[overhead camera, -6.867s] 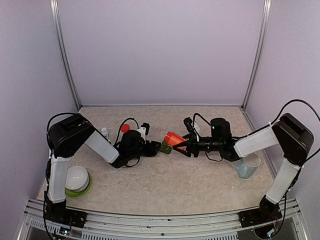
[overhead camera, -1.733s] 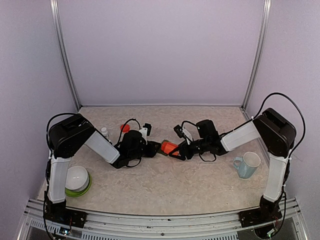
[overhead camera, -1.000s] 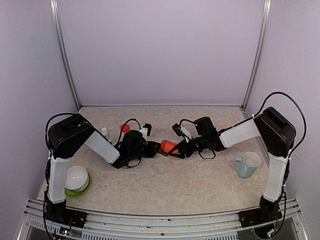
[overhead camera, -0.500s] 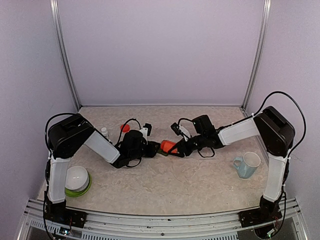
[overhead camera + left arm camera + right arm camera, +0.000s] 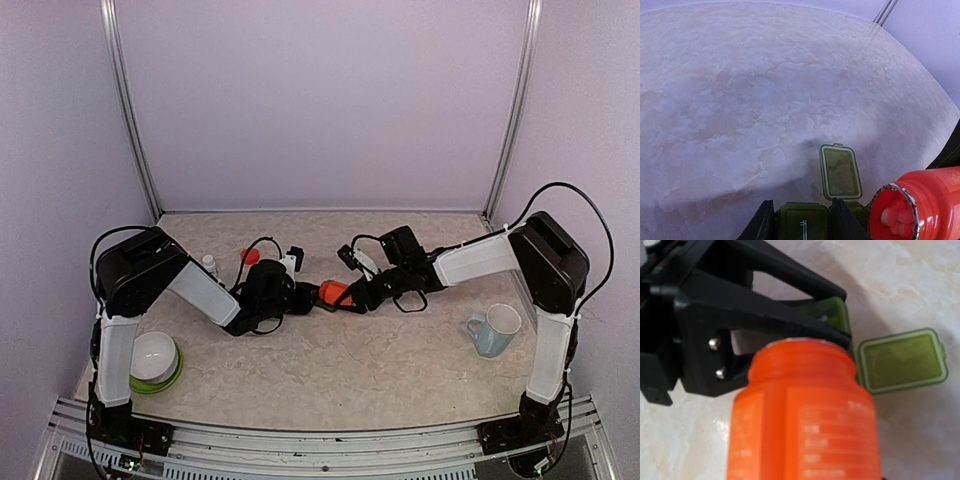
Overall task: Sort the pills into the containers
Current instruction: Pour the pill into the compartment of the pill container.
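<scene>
1. From above, the left gripper and the right gripper meet tip to tip. The right gripper is closed around the orange bottle. It holds the bottle on its side, with the mouth toward the left gripper. The containers are a small dark bit at the left gripper's tip, under the bottle's mouth. The mug sits well apart, to the right of the right gripper.
2. In the left wrist view, 2 black fingers pinch the green containers between them, so the gripper is almost closed. 1 lid lies flipped open just past the fingers. The bottle's open mouth is just beside the right finger, and pale pills sit inside it.
3. In the right wrist view, the bottle sticks out ahead and fills the picture. The right gripper's own fingers are hidden here. The bottle's mouth is right at the green strip, and the open lid lies flat to its right.
4. It looks like 1 box is open and the pills are all in the bottle. No pill shows in the containers, so the pouring and sorting are probably left to do.
</scene>
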`<act>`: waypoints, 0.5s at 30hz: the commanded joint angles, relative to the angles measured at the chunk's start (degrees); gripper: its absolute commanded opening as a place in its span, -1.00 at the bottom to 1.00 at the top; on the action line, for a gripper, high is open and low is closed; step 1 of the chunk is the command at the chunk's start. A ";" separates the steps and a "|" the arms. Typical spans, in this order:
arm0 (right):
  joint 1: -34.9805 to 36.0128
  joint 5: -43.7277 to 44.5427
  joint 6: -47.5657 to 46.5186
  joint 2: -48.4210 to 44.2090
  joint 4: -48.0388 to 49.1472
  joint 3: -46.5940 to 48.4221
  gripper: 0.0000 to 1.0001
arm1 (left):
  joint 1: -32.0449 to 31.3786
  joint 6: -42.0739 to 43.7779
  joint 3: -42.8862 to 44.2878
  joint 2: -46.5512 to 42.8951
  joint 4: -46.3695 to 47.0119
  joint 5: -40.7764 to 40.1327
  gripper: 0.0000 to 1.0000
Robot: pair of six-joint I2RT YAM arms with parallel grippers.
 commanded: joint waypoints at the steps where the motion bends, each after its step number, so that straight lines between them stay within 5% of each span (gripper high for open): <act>1: 0.82 1.50 -0.77 0.62 -4.41 1.26 -0.86 | -0.35 0.84 0.82 -0.79 -3.46 -1.07 -0.61; 15: 1.48 2.99 -0.77 0.08 -10.20 4.66 -0.86 | -0.35 0.84 1.01 -0.70 -3.78 -1.29 -0.62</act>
